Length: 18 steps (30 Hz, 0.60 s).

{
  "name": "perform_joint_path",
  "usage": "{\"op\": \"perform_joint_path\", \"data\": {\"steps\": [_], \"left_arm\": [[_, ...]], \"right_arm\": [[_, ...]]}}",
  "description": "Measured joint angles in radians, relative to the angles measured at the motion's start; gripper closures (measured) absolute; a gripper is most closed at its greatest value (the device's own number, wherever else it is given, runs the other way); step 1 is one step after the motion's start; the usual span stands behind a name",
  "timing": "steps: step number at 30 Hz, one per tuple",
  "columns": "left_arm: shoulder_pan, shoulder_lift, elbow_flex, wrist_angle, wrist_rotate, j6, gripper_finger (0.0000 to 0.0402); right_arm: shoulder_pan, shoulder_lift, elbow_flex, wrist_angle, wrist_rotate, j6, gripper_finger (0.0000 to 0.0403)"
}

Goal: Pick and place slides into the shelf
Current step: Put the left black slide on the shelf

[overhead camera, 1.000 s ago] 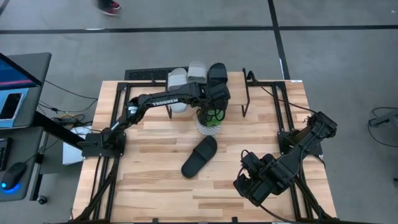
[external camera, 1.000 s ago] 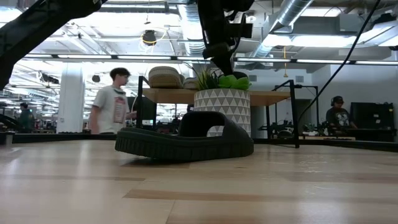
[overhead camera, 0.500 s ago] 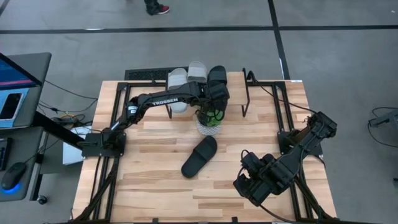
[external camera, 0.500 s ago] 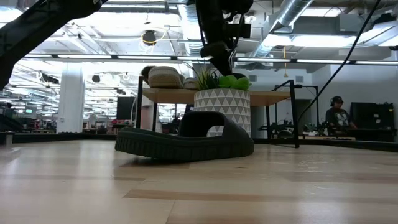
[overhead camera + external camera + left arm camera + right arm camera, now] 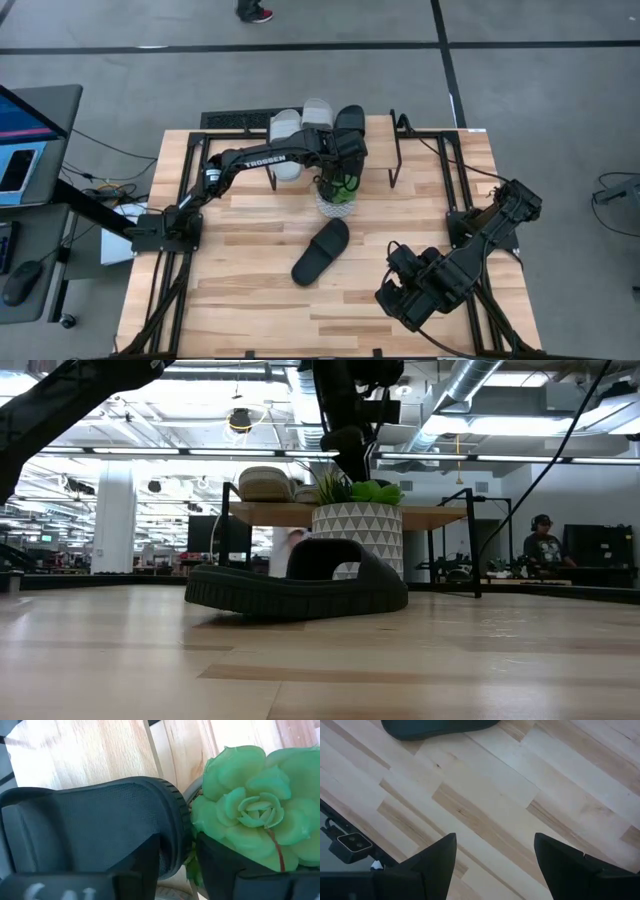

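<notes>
Right now the left gripper (image 5: pixel 345 165) hangs at the front edge of the shelf (image 5: pixel 380 135), its fingers (image 5: pixel 145 857) straddling the heel rim of a black slide (image 5: pixel 350 125) that lies on the shelf plank. The fingers stand a little apart, one over the footbed and the other outside the rim; whether they press on the rubber I cannot tell. Just beside the outer finger sits a green succulent (image 5: pixel 250 805) in a white patterned pot (image 5: pixel 357 540), on the tabletop (image 5: pixel 250 300) directly below the gripper. Left of the black slide, two light grey slides (image 5: pixel 300 118) lie side by side on the same plank, touching one another.

The second black slide (image 5: pixel 321 251) lies sole down on the tabletop, well apart from the left fingers and nearer the front of the table, angled across the boards. In the low view it fills the foreground, with the pot and shelf behind it.

The right gripper (image 5: pixel 492 865) waits near the table's front right corner, fingers spread wide and holding nothing, with that loose black slide some way ahead of its tips.
</notes>
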Motion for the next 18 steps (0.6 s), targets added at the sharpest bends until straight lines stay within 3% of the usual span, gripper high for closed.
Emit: {"op": "perform_joint_path", "data": {"steps": [8, 18], "left_arm": [[-0.001, 0.0, 0.0, -0.016, 0.014, -0.013, 0.0236], [-0.01, 0.0, 0.001, -0.058, 0.014, -0.013, 0.023]], "right_arm": [[0.0, 0.0, 0.0, -0.003, 0.001, -0.001, 0.0143], [0.0, 0.0, 0.0, -0.003, 0.001, -0.003, 0.0143]]}}
